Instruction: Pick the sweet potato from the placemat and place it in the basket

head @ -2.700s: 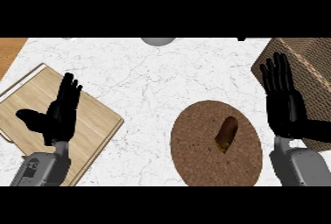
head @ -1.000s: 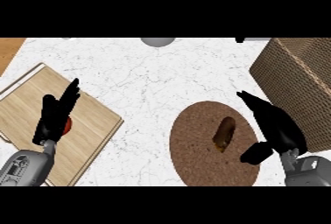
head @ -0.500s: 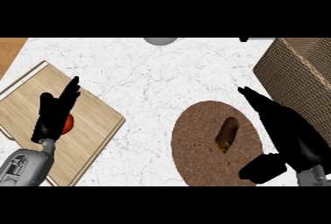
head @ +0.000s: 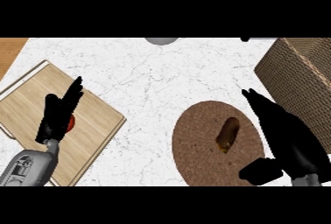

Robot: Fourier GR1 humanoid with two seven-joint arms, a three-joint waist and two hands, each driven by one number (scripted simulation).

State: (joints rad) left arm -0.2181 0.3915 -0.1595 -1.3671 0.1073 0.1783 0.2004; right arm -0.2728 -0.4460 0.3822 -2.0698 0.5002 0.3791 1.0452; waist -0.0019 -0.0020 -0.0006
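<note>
At lower right, the right hand [head: 287,140] is positioned open beside the sweet potato [head: 227,134] — ungrasped, at the placemat [head: 194,144] centre. The left hand [head: 59,114] rests open at left. Grasp and transfer remain; the basket [head: 301,74] stands upper right.

White marble counter [head: 155,83] with faint grey veins. Round speckled brown placemat [head: 197,140] holding a dark brown sweet potato [head: 228,133] just beside black right-hand fingers [head: 271,116]. Tan woven basket [head: 301,74]. Pale wood-grain board [head: 97,118], red object [head: 70,122] behind black left-hand fingers [head: 65,105].
</note>
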